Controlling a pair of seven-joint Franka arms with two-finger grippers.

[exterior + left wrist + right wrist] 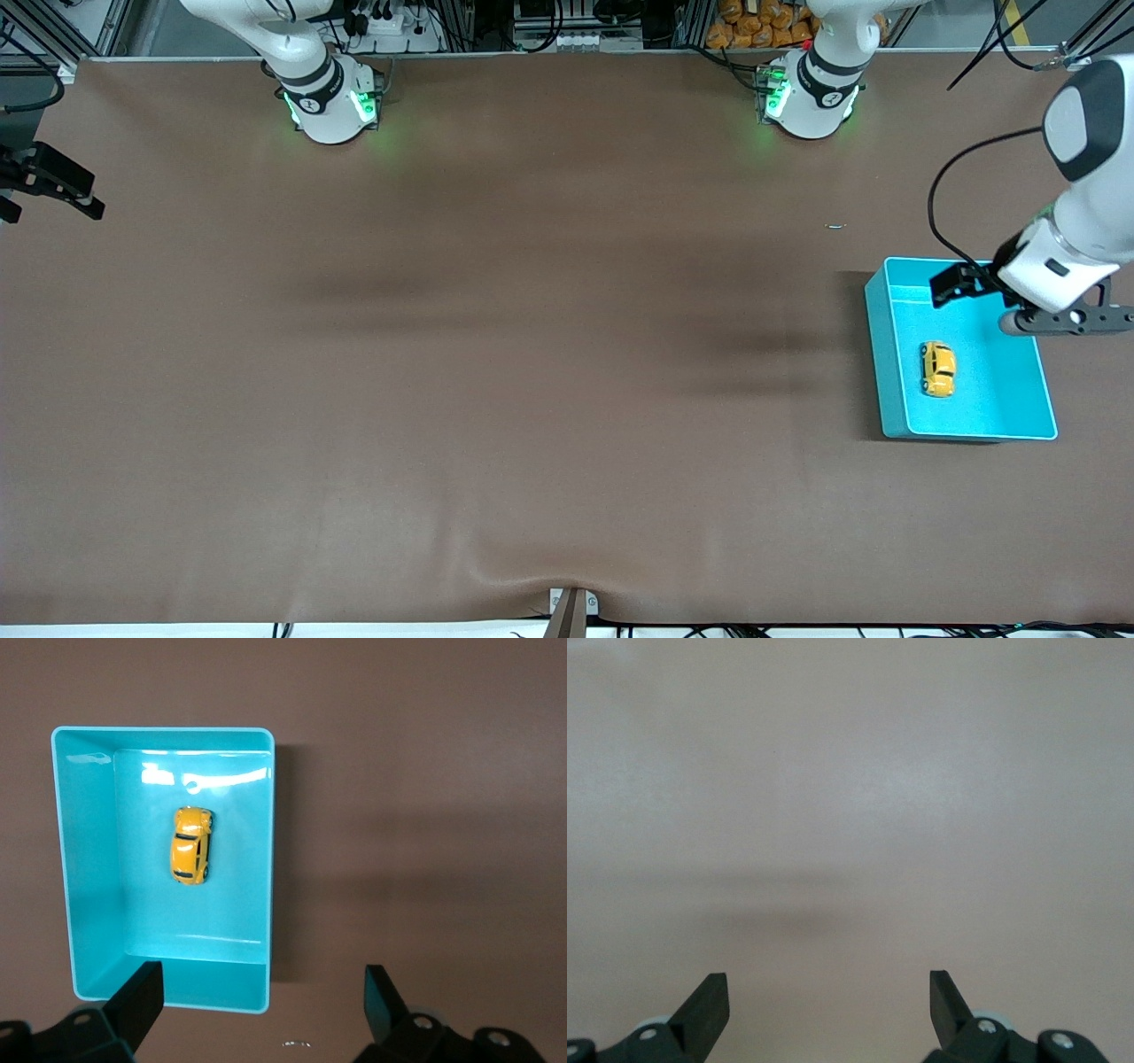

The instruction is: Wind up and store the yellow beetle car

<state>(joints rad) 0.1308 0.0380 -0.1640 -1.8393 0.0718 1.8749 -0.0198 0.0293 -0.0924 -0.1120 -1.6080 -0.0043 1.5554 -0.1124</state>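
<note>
The yellow beetle car [937, 369] lies on its wheels inside the teal bin [886, 354] at the left arm's end of the table. In the left wrist view the car [190, 845] sits on the floor of the bin [89, 868], apart from the walls. My left gripper [950, 287] is open and empty, up in the air over the bin's edge that is farthest from the front camera; its fingers [135, 1003] straddle a bin corner. My right gripper [53, 184] is open and empty and waits over bare table at the right arm's end [828, 1010].
A tiny pale scrap [835, 226] lies on the brown table between the bin and the left arm's base; it also shows in the left wrist view [295, 1044]. A clamp [571, 611] sits at the table edge nearest the front camera.
</note>
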